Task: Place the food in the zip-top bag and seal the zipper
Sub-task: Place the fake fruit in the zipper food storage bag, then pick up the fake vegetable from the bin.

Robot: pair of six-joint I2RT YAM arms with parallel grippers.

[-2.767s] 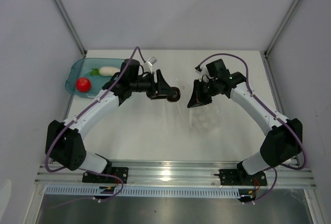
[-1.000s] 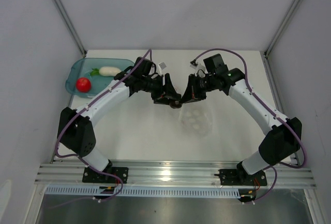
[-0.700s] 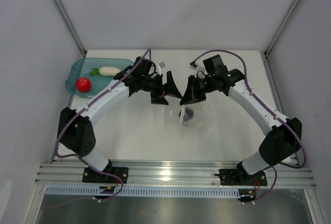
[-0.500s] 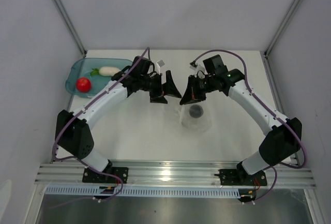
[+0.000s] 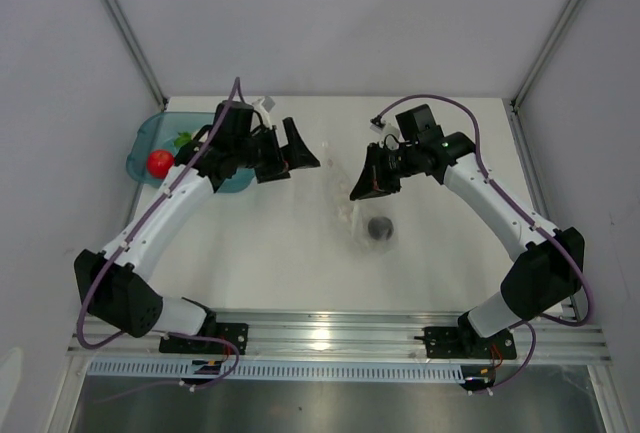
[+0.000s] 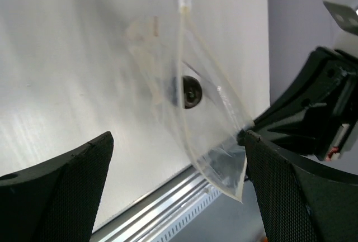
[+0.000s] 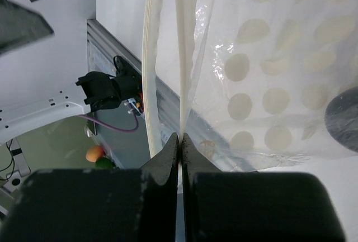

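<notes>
- The worktop (image 5: 300,273) carries everything. The teal tray (image 5: 143,143) sits in its far-left corner, and the zip-top bag (image 5: 362,221) is near the middle, slightly right.
- The bag hangs crumpled from one raised edge, with its lower part resting on the worktop.
- The left tool (image 5: 297,156) is spread fully wide and holds nothing. It hovers just right of the tray, with its fingers pointing towards the worktop's middle, away from the tray.
- The right tool (image 7: 179,141) is pinched tight on the bag's upper edge and holds the mouth up.
- The tomato (image 5: 160,162) lies in the tray's near-left part, behind the left tool's wrist.
- Only the green leaves of the radish (image 5: 183,140) show past the left arm, so I cannot tell how its long axis lies.
- The dark round piece (image 5: 380,226) already sits inside the bag.
- The zipper (image 7: 180,52) runs up from the right tool's grip. Its two strips stand apart, so the bag is unsealed.
- My judgement is that the next pickup belongs to the left arm. It is far nearer the tray, but the tool must swing back left to face the tomato.
</notes>
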